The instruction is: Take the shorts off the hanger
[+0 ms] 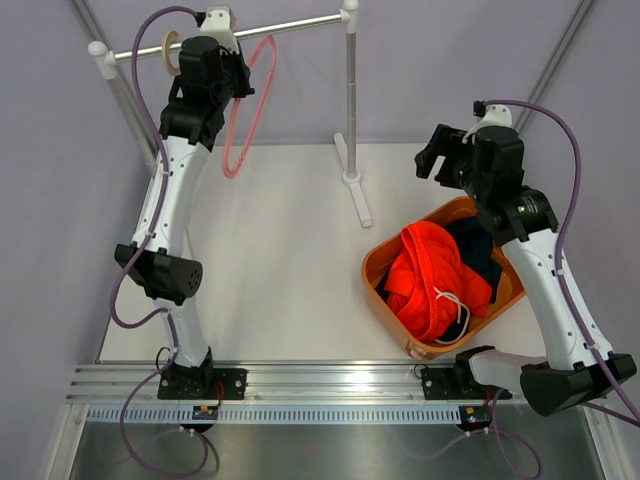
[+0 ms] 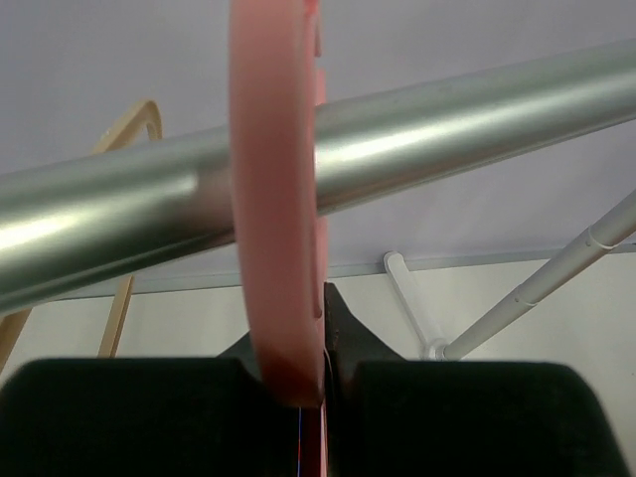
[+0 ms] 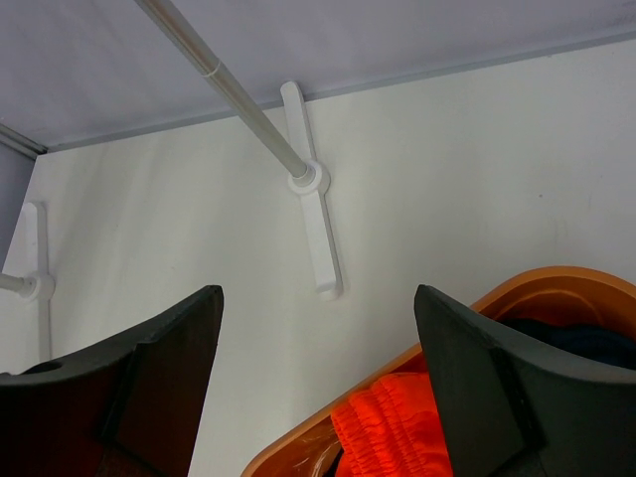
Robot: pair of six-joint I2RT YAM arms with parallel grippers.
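Your one container is the orange basket (image 1: 378,262), on the table right of centre, in front of the right arm. Both pairs of shorts lie in it, off the rack. The orange shorts (image 1: 425,275) fill the left and middle, and the navy shorts (image 1: 482,248) sit against the far right wall.

The orange pair is a crumpled, bright heap of folds, with its white drawstring (image 1: 452,303) looping over the near side. The navy pair is mostly covered, so you see only a dark patch.

From overhead you get the layout. On the rail (image 1: 290,25), a wooden hanger (image 1: 170,48) is at the left. Just right of it, by the raised left arm, a bare pink hanger (image 1: 252,100) hangs tilted.

Only the left wrist view shows you the grip. The left gripper (image 2: 298,363) is pinched narrow on the pink hanger's band, just under the rail.

The right wrist view shows you the right gripper (image 3: 318,298) with its fingers spread wide and nothing between them. It is above the table beside the basket's rim. Past it is the rack's foot (image 3: 316,238), and at the bottom edge a corner of orange fabric with a sliver of navy.
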